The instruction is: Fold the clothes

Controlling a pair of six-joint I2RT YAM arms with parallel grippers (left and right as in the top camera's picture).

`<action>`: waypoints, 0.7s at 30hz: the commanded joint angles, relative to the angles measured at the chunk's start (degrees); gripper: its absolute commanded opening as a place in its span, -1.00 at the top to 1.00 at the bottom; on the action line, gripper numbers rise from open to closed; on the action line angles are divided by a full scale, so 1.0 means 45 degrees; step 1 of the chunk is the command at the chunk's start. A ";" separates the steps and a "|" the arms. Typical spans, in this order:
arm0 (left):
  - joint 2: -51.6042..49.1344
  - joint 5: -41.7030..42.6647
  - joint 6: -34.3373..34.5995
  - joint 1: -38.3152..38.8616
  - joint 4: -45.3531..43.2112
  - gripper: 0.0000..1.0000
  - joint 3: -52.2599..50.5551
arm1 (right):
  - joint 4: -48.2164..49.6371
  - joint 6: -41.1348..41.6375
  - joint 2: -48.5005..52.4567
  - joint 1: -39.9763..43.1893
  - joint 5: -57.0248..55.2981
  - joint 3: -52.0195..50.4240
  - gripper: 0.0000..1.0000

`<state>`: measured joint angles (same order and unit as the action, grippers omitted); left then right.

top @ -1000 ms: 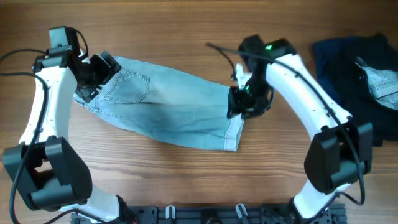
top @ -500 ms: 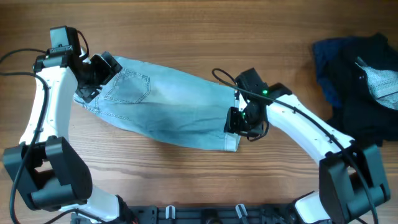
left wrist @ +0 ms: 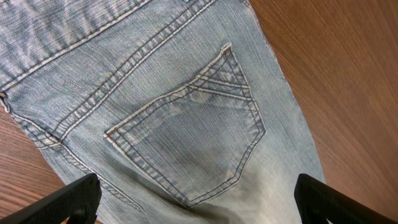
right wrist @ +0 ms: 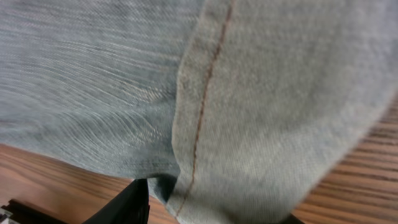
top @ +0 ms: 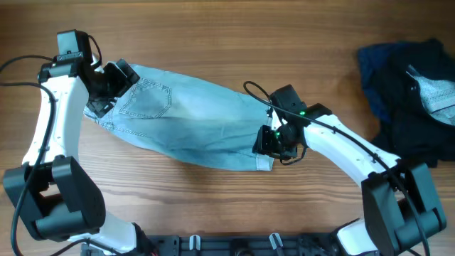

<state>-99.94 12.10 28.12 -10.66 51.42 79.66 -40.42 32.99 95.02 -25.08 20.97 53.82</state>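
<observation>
- right arm's on the move: a second ago the right gripper sat up by the far edge of the leg end, and now it has swung down and in to the near hem corner of the jeans.
- the jeans themselves have barely shifted. they lie flat and slanted across the table, waistband at upper left, leg end near centre.
- left gripper hasn't budged at the waistband end. in its wrist view both fingertips stand wide apart above the back pocket, gripping nothing.
- right wrist view is jammed right up against denim, with the hem and its orange stitch line filling the frame. one finger peeks in at the bottom and cloth seems to sit between the fingers, but i can't tell if it's pinched yet.
- my read: this sets up a grab of the leg end to carry it toward the waistband, so the fold hasn't started.
- pile of dark clothes waits untouched at far right.
- writing? none to read. there's only chevron stitching on the pocket, with no brand tag or label showing.
</observation>
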 commanded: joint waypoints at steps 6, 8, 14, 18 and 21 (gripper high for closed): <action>0.0146 0.0005 -0.0214 0.0000 0.0019 -1.00 0.0185 | -0.1185 -0.0345 -0.0262 -0.0053 -0.1336 0.1156 0.08; 0.0151 0.0010 -0.0214 0.0000 0.0024 -1.00 0.0185 | -0.1175 -0.0340 -0.0262 -0.0053 -0.1326 0.1156 0.09; 0.0146 0.0010 -0.0209 0.0000 0.0024 -0.99 0.0185 | -0.0865 -0.0427 -0.0257 -0.0053 -0.0253 0.0976 0.09; 0.0146 0.0010 -0.0214 0.0000 0.0044 -1.00 0.0185 | 0.0471 -0.0287 -0.0248 -0.0053 0.1049 0.0442 0.10; 0.0146 0.0005 -0.0214 0.0000 0.0126 -1.00 0.0185 | 0.0991 -0.0291 -0.0248 -0.0053 0.1739 0.0296 0.17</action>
<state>-99.94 12.05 28.10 -10.66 51.64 79.66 -37.41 31.66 94.94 -25.08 23.73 56.12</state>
